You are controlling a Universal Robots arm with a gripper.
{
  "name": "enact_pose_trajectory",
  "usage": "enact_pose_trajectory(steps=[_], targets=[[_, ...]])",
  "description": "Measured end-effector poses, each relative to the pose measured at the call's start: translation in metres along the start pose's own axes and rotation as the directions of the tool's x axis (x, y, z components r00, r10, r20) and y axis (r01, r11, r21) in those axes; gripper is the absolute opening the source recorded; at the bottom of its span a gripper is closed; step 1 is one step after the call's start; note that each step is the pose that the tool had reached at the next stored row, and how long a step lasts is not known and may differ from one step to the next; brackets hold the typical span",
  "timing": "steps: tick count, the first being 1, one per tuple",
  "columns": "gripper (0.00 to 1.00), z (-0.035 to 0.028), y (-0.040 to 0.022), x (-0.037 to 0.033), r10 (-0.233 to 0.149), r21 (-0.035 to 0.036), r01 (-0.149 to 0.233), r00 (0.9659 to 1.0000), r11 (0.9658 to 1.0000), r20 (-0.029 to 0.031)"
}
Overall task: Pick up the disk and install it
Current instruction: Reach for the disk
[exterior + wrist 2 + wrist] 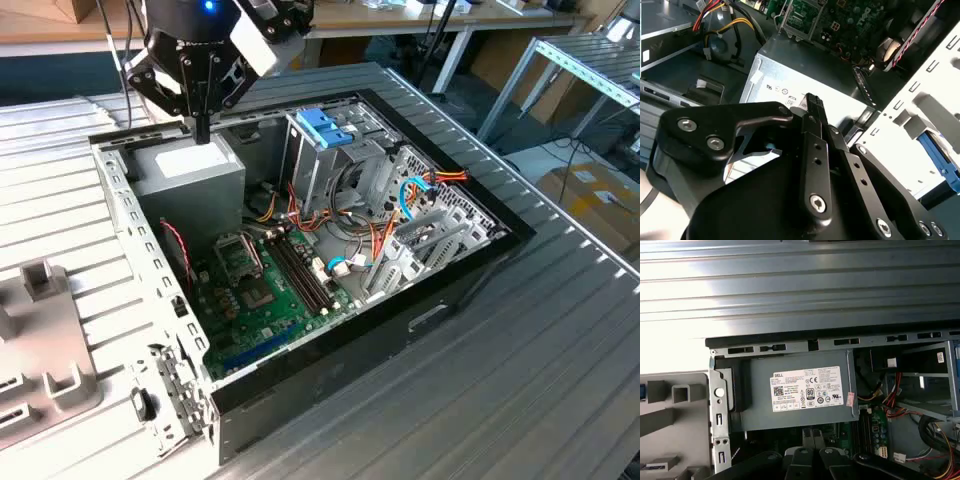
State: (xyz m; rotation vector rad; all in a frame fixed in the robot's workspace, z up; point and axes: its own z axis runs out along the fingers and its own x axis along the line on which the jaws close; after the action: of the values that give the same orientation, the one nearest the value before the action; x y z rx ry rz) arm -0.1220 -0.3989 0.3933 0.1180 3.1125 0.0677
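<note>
Exterior view: a big open computer case [430, 318] lies on its side on a ridged metal table [560, 360]. The black gripper [203, 128] hangs over the case's far corner, on the exterior view's left. Its two fingers are pressed together into one thin tip, with nothing between them. The tip is right above the far edge of the grey power box [190, 185]. I cannot tell if it touches the box.

The power box has a white sticker [807, 388] on top. In the first wrist view the sticker is full of small black print, with a small square code and a row of little round marks. A tiny pink tag [850, 399] sits just past the sticker's end.

Beside the power box, toward the exterior view's right, stands a tall metal cage with a blue top [325, 128]. A green board [255, 300] covers the floor of the case. Orange, red and yellow wires [448, 178] bunch up near the case's wall on the exterior view's right.

A grey holder [40, 340] with slots lies on the table beside the case, at the exterior view's left. In the second wrist view a blue plastic strip [936, 156] peeks out past the case's white metal wall [920, 100]. It looks like a side rail, but I cannot tell if it belongs to the disk. The gripper does not hold it.
</note>
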Motion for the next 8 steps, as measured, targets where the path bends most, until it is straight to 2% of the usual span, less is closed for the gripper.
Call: enact_pose_trajectory(steps=[8], targets=[[0.11, 0.0000, 0.0000, 0.0006, 0.000, 0.0001, 0.000, 1.0000, 1.0000, 0.0000]])
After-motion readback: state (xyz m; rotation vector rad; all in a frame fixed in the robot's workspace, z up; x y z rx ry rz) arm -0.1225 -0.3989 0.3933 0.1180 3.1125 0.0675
